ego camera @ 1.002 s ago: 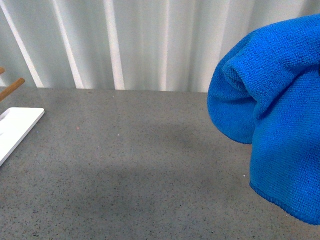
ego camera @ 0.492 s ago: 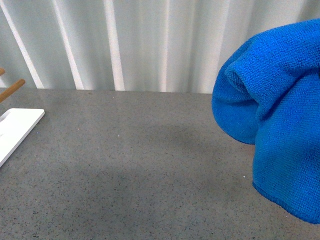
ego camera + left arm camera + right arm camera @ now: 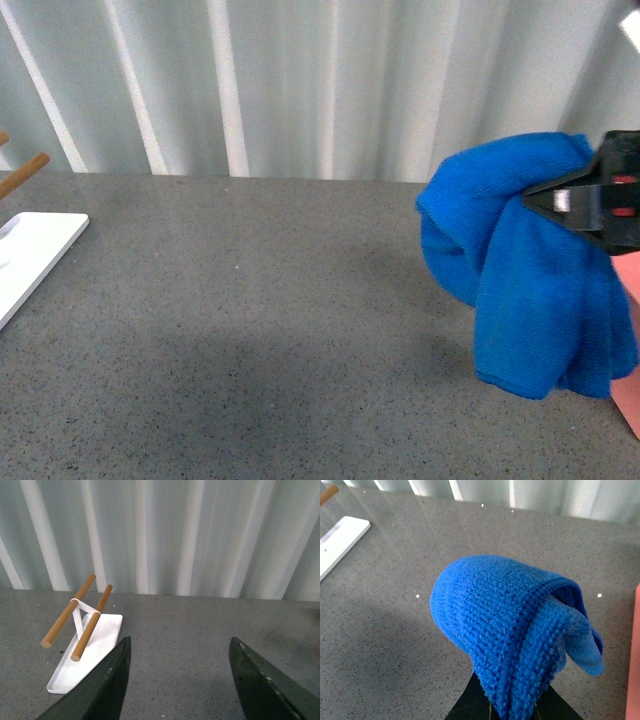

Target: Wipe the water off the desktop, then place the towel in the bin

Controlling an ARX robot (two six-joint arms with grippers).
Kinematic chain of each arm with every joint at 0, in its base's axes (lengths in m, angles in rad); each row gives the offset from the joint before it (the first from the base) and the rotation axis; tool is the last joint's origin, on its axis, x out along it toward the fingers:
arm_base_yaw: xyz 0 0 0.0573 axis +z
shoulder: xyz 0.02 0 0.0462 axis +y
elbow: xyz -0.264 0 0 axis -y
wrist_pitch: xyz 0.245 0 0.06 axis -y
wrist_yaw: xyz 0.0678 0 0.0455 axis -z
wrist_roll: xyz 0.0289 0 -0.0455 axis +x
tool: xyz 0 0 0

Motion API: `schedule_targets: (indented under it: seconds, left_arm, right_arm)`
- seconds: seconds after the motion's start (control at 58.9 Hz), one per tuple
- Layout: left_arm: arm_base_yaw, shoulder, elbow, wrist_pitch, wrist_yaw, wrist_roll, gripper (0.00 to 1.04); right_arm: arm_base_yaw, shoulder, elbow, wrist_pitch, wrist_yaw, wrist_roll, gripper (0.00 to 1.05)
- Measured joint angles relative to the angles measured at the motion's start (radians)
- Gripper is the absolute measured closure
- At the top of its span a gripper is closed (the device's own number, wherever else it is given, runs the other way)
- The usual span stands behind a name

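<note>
Lower than half a second ago, your towel [image 3: 520,280] now hangs over the speckled grey surface [image 3: 250,320] at its right side. It is pinched in the right fingers [image 3: 585,195], just beside the pink bin [image 3: 628,400]. Your left fingers [image 3: 107,690] stand spread, holding nothing. A ribbed pale wall [image 3: 300,90] backs the surface. A white tray [image 3: 30,255] with wooden rods [image 3: 75,615] sits far left.

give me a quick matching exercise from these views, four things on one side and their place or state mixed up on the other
Things:
1 towel
2 white tray
3 bin
4 left gripper

Descriptions:
a open, holding nothing
b salmon pink, at the far right
c hanging from the right gripper
d flat on the desktop, far left

Pairs: 1-c, 2-d, 3-b, 4-a
</note>
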Motion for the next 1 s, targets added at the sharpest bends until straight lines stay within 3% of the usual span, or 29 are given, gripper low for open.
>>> schedule_targets:
  seconds: [0.034, 0.204, 0.424, 0.73, 1.002]
  left_arm:
    - [0.000, 0.000, 0.000, 0.000, 0.000, 0.000, 0.30]
    - [0.000, 0.000, 0.000, 0.000, 0.000, 0.001, 0.05]
    - [0.000, 0.000, 0.000, 0.000, 0.000, 0.000, 0.07]
    - [0.000, 0.000, 0.000, 0.000, 0.000, 0.000, 0.07]
    - [0.000, 0.000, 0.000, 0.000, 0.000, 0.000, 0.07]
  right_arm:
    - [0.010, 0.055, 0.054, -0.032, 0.000, 0.000, 1.01]
    - [0.053, 0.236, 0.281, -0.129, 0.017, 0.020, 1.01]
    - [0.103, 0.414, 0.442, -0.190, 0.109, 0.070, 1.01]
    - [0.140, 0.599, 0.294, -0.180, 0.016, 0.116, 1.01]
    - [0.029, 0.634, 0.349, -0.193, 0.187, -0.048, 1.01]
